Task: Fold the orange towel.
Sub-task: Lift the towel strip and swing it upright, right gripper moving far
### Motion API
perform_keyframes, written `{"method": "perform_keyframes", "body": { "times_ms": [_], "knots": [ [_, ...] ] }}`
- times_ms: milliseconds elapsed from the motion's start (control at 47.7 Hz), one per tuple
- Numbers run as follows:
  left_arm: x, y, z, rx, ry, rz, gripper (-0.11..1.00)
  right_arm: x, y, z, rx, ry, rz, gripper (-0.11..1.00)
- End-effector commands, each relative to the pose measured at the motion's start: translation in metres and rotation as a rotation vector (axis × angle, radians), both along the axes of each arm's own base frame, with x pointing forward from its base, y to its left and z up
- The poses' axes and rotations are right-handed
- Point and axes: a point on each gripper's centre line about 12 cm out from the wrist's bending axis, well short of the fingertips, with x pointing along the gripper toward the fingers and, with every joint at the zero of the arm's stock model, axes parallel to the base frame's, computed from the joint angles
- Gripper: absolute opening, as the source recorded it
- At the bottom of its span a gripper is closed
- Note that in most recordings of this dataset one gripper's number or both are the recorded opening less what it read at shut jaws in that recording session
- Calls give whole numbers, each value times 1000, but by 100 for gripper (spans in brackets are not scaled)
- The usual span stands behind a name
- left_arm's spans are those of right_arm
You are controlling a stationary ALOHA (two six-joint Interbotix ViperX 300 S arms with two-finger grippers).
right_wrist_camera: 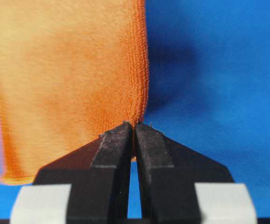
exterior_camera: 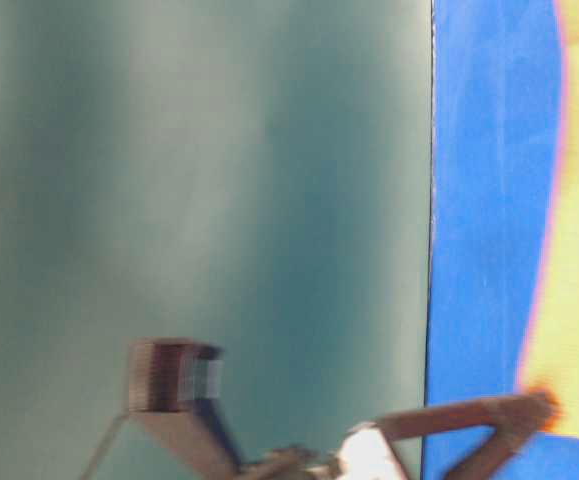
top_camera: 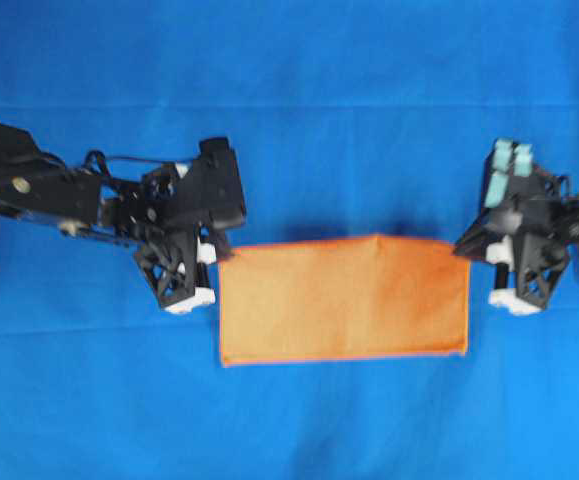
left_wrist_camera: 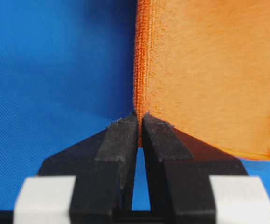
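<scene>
The orange towel (top_camera: 344, 300) is held up by its upper corners over the blue table cloth as a wide rectangle, its upper edge rising slightly at the middle. My left gripper (top_camera: 216, 258) is at the towel's upper left corner. In the left wrist view this gripper (left_wrist_camera: 140, 119) is shut on the stitched edge of the towel (left_wrist_camera: 209, 70). My right gripper (top_camera: 469, 255) is at the upper right corner. The right wrist view shows it (right_wrist_camera: 134, 126) shut on the hem of the towel (right_wrist_camera: 69, 70). In the table-level view a gripper finger (exterior_camera: 489, 415) meets a towel corner (exterior_camera: 544, 405).
The blue table cloth (top_camera: 289, 90) covers the whole surface around the towel. Both black arms reach in from the left and right edges. The table-level view is turned sideways and mostly shows a blurred grey-green wall (exterior_camera: 199, 200).
</scene>
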Motion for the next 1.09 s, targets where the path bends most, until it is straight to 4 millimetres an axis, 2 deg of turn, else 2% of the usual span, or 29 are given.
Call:
{"method": "perform_keyframes", "body": {
  "times_ms": [0, 126, 251, 335, 629, 796, 1069],
  "knots": [
    [4, 0, 32, 1, -83, -4, 1, -1, 0, 25, 2, -65, -2, 3],
    [1, 1, 48, 1, -106, -5, 1, -8, -2, 48, 1, -140, -4, 3],
    [-2, 1, 64, 0, -138, -6, 1, -14, -3, 61, 5, -190, -6, 3],
    [-4, 0, 72, 0, -160, -9, 1, -16, -3, 64, 5, -206, -5, 3],
    [-3, -8, 73, -2, -180, -29, 1, -13, -11, 61, -14, -200, -31, 3],
    [7, -28, 80, -8, -277, -87, 1, -7, -35, 58, -57, -198, -117, 3],
    [41, -58, 80, 30, -399, -198, 1, 9, -96, 63, -182, -217, -276, 3]
  ]
}}
